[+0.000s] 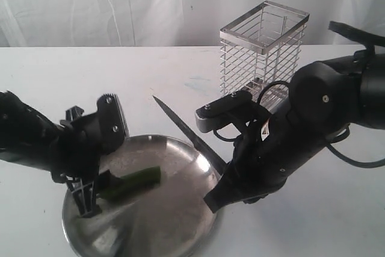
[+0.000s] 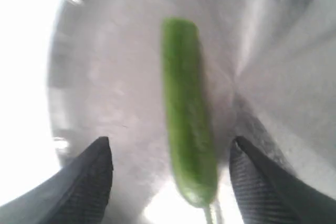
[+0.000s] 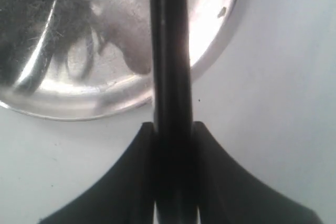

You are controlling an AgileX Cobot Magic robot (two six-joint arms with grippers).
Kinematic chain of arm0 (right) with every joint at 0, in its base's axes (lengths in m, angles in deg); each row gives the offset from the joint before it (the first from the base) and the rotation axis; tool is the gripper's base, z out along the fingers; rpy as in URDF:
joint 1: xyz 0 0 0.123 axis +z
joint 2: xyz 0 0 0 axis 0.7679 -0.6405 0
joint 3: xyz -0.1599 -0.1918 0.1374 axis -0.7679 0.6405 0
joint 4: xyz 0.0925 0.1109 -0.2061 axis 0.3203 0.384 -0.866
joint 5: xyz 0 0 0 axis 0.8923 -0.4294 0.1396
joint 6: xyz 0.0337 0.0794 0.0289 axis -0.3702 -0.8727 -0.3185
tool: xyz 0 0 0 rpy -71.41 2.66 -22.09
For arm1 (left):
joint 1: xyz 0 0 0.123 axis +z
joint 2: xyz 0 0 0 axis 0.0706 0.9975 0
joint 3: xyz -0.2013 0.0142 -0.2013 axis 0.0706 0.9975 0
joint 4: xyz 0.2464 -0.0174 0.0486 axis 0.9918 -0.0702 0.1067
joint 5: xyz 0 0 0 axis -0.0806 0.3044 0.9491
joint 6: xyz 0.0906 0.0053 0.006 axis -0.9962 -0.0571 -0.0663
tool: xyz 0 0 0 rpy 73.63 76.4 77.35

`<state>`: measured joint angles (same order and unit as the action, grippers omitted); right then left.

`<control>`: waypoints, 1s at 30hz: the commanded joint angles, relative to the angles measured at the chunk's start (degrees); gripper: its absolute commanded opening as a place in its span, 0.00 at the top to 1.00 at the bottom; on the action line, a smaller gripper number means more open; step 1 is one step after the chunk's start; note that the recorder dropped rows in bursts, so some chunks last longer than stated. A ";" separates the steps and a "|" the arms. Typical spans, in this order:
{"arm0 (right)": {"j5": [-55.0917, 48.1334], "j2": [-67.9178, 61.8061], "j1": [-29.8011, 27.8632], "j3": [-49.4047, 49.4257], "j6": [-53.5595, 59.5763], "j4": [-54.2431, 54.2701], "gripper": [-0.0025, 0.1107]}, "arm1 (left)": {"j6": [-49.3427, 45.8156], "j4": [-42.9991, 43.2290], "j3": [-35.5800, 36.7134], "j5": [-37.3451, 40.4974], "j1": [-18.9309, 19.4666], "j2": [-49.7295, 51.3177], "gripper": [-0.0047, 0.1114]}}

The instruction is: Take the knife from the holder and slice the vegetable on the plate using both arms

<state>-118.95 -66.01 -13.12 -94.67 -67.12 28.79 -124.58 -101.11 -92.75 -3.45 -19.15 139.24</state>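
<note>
A green chili pepper (image 1: 133,181) lies on the steel plate (image 1: 180,233). In the left wrist view the pepper (image 2: 186,114) runs between two black fingers (image 2: 89,182), stem end nearest the camera, with gaps on both sides. My left gripper (image 2: 170,153) is open over it; in the exterior view that gripper (image 1: 90,194) sits at the plate's left rim. My right gripper (image 3: 169,129) is shut on the knife (image 3: 169,51). The knife's dark blade (image 1: 183,126) slants up over the plate's right rim (image 3: 212,59), point up and left. The chrome wire holder (image 1: 263,52) stands behind, with no knife in it.
A white tabletop (image 1: 54,76) stretches around the plate, with a white curtain behind. The right arm's bulky joint (image 1: 328,97) and cables sit just in front of the holder. A faint bluish smudge (image 1: 195,81) marks the table left of the holder.
</note>
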 commanded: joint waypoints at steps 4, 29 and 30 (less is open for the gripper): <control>-12.76 0.09 0.54 -3.31 0.25 1.10 0.98 | 4.32 -0.23 0.36 -4.21 -0.16 -12.81 0.91; -2.33 -12.21 13.42 -9.04 -25.21 5.85 0.98 | 51.96 16.73 0.36 -15.00 0.24 -1.40 0.96; -2.33 -12.21 13.68 -9.04 -26.77 3.75 0.98 | 55.82 20.86 0.36 -15.12 0.50 -1.20 0.96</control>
<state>-121.58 -78.35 -0.38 -103.49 -90.83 36.05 -77.94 -88.23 -92.75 -19.32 -19.15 137.61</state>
